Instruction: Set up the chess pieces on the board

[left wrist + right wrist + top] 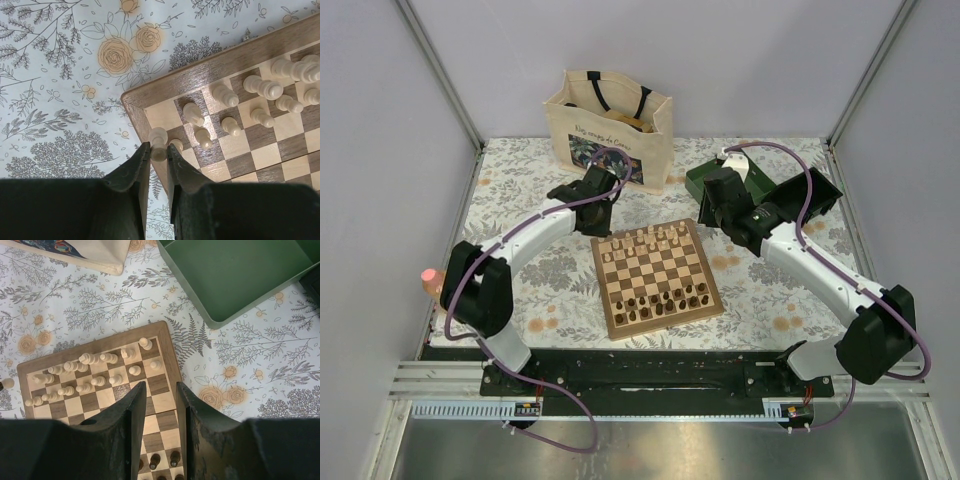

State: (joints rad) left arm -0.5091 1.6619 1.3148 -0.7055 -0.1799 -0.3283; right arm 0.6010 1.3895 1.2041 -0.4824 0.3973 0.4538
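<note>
Chess pieces (655,240) stand on the board (658,268), which lies at the middle of the worktop (520,200), toward its near edge. Pale pieces (226,95) fill the board's far rows and dark pieces (665,298) its near rows. The left claw (158,149) pinches a pale rook (159,136) just under its head, at the board's far-left corner, about where border meets first square. Its base is clear of the wood. The right claw (160,386) hangs part-spread and empty over the far-right corner squares, near the green box (235,280). Likely faults:
- (a) The rook is released half on the border, because it sits off-centre of any square.
- (b) The left claw's inner finger (182,170), just beside a neighbour pawn (176,145), topples it on opening.
- (c) The high, narrow grip lets the rook tilt on release and fall into the crowded row.
- (d) The right claw, if lowered here, sweeps the pale pieces just ahead of its fingers
</note>
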